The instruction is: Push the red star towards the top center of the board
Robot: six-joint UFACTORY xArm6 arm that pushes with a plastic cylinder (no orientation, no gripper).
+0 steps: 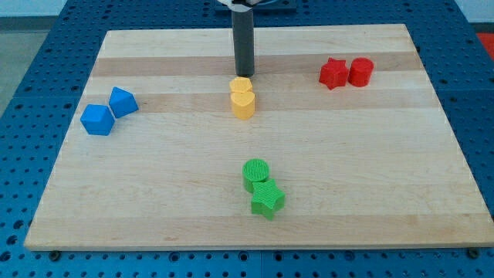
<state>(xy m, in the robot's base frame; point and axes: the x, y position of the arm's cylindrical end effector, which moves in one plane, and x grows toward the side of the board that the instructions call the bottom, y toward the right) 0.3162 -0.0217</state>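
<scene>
**Getting the red star to the top middle**

The red star point(333, 73) sits near the view's top right of the wooden board point(154, 216). A red round block point(360, 71) touches it on its right side. The star needs to slide to the view's left and a little up to reach the top middle.

My tip point(244, 75) is in that top middle part now, well apart from the star. It is just above the yellow block point(242, 98), close to it or maybe touching; I cannot tell which. The arm ends in a plain rod with no claws, so it holds nothing. It can only push.

To do this well, I think my tip should first go around to the star's right side. That is tricky, because the red round block is right there. A good way may be to come in from below and right of the star, then push slowly to the left. A push that is off the middle could make the star spin away.

The two blue blocks point(108, 111) on the left and the green blocks point(262, 188) near the bottom are far off and should not get in the way.
</scene>
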